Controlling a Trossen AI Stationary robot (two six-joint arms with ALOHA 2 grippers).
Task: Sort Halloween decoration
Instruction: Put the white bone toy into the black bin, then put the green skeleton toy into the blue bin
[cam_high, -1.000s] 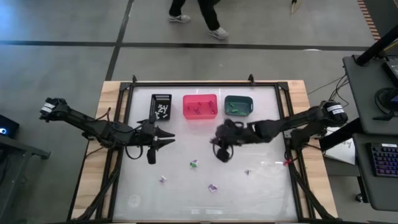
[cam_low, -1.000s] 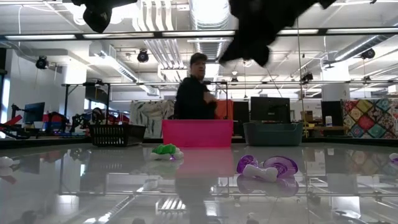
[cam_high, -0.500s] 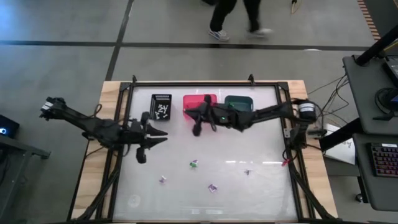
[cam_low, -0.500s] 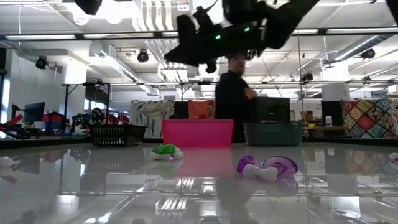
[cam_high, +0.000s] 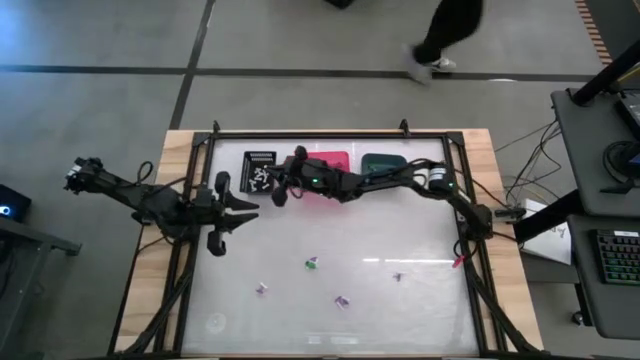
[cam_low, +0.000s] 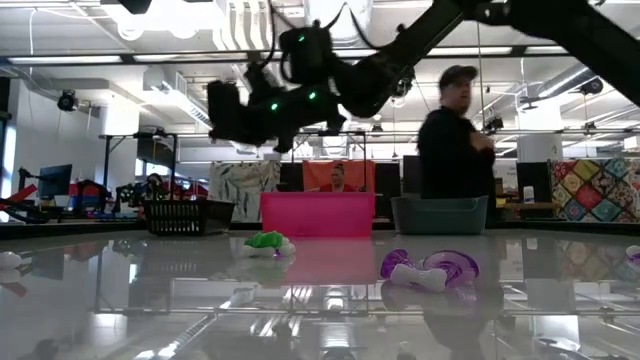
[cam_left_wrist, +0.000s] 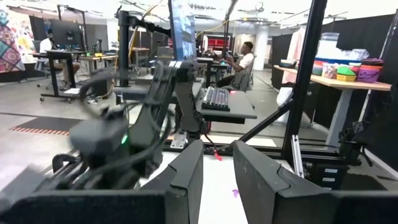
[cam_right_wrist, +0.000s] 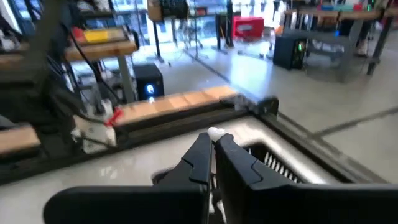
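My right gripper (cam_high: 276, 188) reaches level from the table's right, high over the near right corner of the black bin (cam_high: 259, 168), and is shut on a tiny white trinket (cam_right_wrist: 216, 132). In the low view it (cam_low: 220, 110) hangs well above the table. My left gripper (cam_high: 246, 206) hovers at the table's left, its fingers (cam_left_wrist: 189, 177) apart with nothing between them. A green trinket (cam_high: 312, 263) and purple ones (cam_high: 342, 301) (cam_high: 262, 288) lie on the near half of the table, also seen low (cam_low: 265, 241) (cam_low: 430, 268). My right gripper pinches the white trinket (cam_right_wrist: 216, 132) between the free ends of its two fingers (cam_right_wrist: 200, 152). The fingers lie level and come from the table's right. The trinket is lifted clear, above the black bin's grid wall (cam_right_wrist: 281, 163).
The pink bin (cam_high: 330, 158) and the teal bin (cam_high: 383, 166) stand beside the black one along the far edge; my right arm crosses over them. Another small trinket (cam_high: 398, 276) lies right of centre. A person (cam_low: 455, 140) walks behind the table.
My right gripper has swung from the table's middle toward the left and far edge, over to the black bin, tipping from slanting down to level, still shut. My left gripper has drawn back toward the left edge and risen a little. The person has walked rightward.
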